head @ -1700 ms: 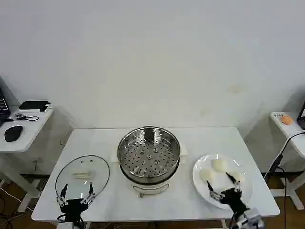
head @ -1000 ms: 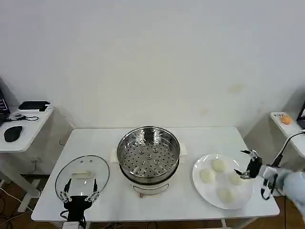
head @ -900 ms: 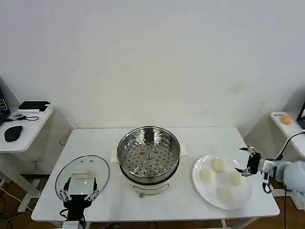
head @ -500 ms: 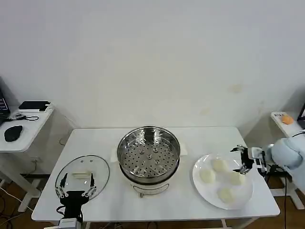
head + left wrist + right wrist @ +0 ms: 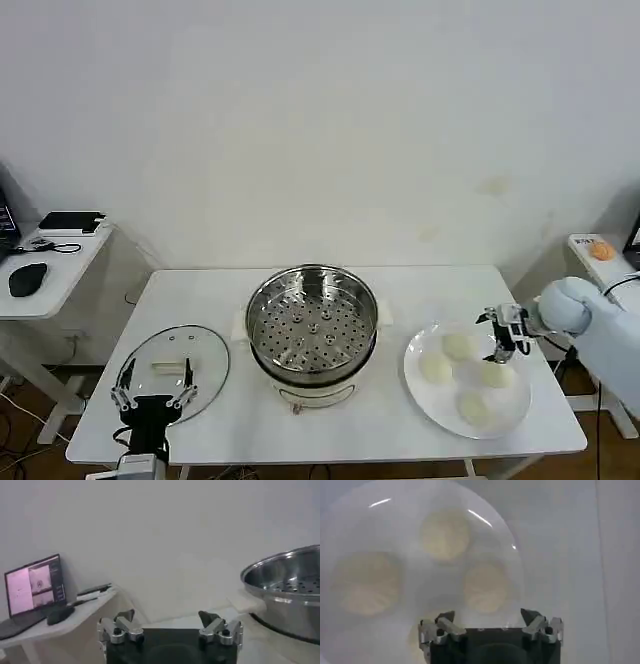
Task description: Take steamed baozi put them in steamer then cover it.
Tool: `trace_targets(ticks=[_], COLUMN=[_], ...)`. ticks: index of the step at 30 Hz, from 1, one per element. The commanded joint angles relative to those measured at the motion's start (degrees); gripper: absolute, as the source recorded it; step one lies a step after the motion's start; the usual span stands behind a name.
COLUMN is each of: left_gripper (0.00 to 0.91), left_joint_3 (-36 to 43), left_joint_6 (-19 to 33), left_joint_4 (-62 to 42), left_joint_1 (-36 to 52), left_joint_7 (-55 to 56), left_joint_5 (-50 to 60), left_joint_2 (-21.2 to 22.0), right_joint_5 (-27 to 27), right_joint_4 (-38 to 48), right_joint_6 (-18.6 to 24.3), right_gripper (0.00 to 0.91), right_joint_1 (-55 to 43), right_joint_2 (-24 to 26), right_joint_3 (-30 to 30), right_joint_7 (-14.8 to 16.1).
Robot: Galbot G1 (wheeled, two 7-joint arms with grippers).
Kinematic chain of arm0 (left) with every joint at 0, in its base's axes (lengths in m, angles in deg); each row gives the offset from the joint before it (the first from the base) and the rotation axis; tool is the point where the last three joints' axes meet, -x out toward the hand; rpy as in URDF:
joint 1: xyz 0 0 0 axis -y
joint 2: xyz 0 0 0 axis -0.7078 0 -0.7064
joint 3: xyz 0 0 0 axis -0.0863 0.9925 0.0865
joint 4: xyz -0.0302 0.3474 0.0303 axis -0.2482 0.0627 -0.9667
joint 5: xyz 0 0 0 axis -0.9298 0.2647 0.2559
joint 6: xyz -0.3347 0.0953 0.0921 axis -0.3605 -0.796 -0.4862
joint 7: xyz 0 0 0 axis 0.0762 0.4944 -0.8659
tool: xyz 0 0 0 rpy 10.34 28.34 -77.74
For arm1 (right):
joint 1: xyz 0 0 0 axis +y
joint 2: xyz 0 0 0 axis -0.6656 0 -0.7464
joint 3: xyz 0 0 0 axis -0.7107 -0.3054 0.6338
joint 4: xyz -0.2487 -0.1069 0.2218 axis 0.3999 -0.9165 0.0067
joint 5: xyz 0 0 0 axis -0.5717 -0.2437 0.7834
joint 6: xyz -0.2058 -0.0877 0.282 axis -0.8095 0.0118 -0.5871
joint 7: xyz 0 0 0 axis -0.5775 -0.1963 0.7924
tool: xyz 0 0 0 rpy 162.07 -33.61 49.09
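White table (image 5: 420, 290), four smooth cream baozi (image 5: 459, 346) on plate (image 5: 420, 385), right gripper (image 5: 501, 336) above, fingers apart.

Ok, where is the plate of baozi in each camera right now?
Head view: the white plate sits on the table's right side, beside the steamer, four baozi on it, under the open right gripper.
Right wrist view: the plate lies below that gripper.
Left wrist view: not in it.
Shared landmark: the baozi.

Right pincer (image 5: 503, 334) hangs open, pointing down; left pincer (image 5: 152, 382) open, raised, idle.
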Motion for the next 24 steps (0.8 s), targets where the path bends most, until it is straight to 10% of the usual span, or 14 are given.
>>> trace_targets(ticks=[1, 24], left_gripper=[0.907, 0.907], left_joint_3=[-0.2, -0.2], left_joint_6=[0.0, 0.1], left_joint_4=[0.0, -0.1], left_joint_1=[0.0, 0.2], left_joint_7=[0.0, 0.1], left_joint_5=[0.0, -0.2], left_joint_2=[0.0, 0.2], right_joint_5=[-0.3, -1.7], right_joint_4=[2.7, 4.1], right_joint_6=[0.0, -1.2], right_gripper=[0.897, 0.615], right_joint_1=[-2.5, -2.3], right_joint_2=[-3.1, -4.0], right_joint_3=[-2.9, -4.2], right_joint_7=[0.2, -0.3])
